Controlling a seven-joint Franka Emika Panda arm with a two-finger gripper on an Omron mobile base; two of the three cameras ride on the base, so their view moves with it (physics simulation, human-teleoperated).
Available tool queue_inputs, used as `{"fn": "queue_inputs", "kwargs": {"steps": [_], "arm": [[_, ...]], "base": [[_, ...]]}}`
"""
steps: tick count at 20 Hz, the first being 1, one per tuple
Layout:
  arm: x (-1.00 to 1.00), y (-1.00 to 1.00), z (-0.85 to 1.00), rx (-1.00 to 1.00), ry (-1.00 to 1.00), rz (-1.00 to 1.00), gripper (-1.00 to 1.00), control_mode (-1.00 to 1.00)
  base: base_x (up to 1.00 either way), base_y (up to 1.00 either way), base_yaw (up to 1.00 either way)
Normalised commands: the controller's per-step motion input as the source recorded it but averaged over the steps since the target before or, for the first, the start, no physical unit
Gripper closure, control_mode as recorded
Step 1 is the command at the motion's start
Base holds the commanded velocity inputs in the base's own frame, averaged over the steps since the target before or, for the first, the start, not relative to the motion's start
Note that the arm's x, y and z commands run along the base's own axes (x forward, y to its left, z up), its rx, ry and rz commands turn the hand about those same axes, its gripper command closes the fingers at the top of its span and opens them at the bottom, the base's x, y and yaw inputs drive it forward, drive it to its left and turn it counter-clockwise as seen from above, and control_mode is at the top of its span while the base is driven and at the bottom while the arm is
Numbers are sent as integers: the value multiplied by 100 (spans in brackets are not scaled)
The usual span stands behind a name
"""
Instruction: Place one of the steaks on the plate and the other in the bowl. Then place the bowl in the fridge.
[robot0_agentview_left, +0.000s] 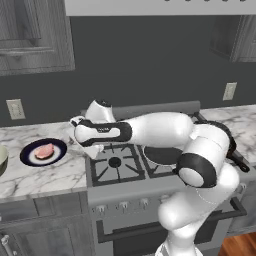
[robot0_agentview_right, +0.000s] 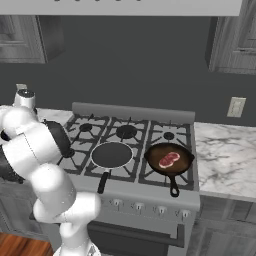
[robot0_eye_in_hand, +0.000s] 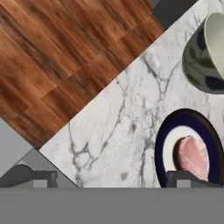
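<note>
A pale pink steak lies on the navy-rimmed plate on the marble counter left of the stove. The hand view has the same steak and plate at lower right, with the cream-green bowl beyond them. In the left base view the bowl just shows at the left edge. A darker marbled steak rests in the black pan on the stove's front right burner. My gripper hangs open just right of the plate, above the counter, holding nothing. The fridge is out of view.
The stove stands under my arm, with a round black griddle plate on its front middle burner. The counter's front edge drops to a wood floor. Grey cabinets hang above the counter.
</note>
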Motion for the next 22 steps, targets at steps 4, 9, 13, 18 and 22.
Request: {"fn": "queue_inputs", "kwargs": {"steps": [4,9,13,18,22], "arm": [[-47,-89,75,29,6,-10,-100,-100],[-51,-100,97,36,8,-20,-100,-100],[-7,-88,100,32,7,-30,-100,-100],[0,-70,81,26,20,-37,-100,-100],[5,-29,78,15,39,-39,-100,-100]], "base": [[0,0,0],[0,0,0],[0,0,0],[0,0,0],[0,0,0]]}}
